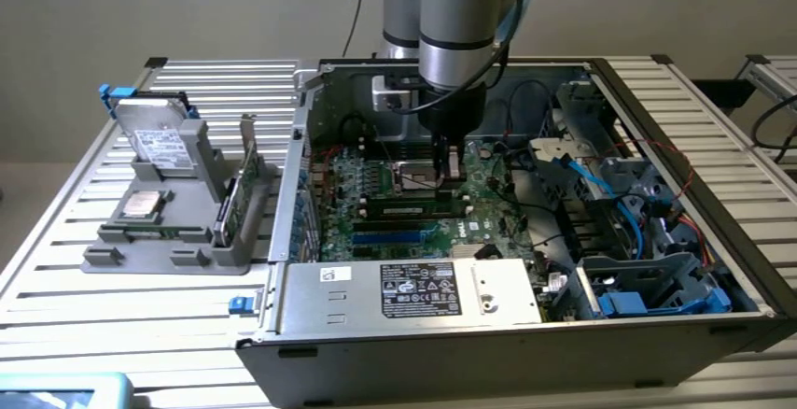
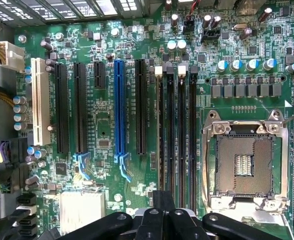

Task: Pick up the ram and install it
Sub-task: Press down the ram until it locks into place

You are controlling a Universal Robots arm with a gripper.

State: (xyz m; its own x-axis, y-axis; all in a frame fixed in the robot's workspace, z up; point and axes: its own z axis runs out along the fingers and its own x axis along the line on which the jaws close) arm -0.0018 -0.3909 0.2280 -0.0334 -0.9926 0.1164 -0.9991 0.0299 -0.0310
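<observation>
The ram [image 1: 405, 210], a long narrow stick with a small pale label, lies along the black memory slots [image 2: 176, 135] of the green motherboard [image 1: 373, 190], just in front of the CPU socket [image 1: 417, 180]. My gripper [image 1: 449, 159] hangs inside the open computer case, low over the board between the socket and those slots. Its black fingers [image 2: 151, 220] are pressed together, so it is shut, and nothing shows between them. In the wrist view I cannot tell which slot holds the stick.
The case walls [image 1: 305, 148] fence in the board. Cables and a drive cage [image 1: 636, 278] crowd the exterior view's right, and the power supply [image 1: 412, 289] lies at the front. A grey fixture [image 1: 174, 241] outside the case holds a hard drive [image 1: 156, 133] and an upright green card [image 1: 237, 194].
</observation>
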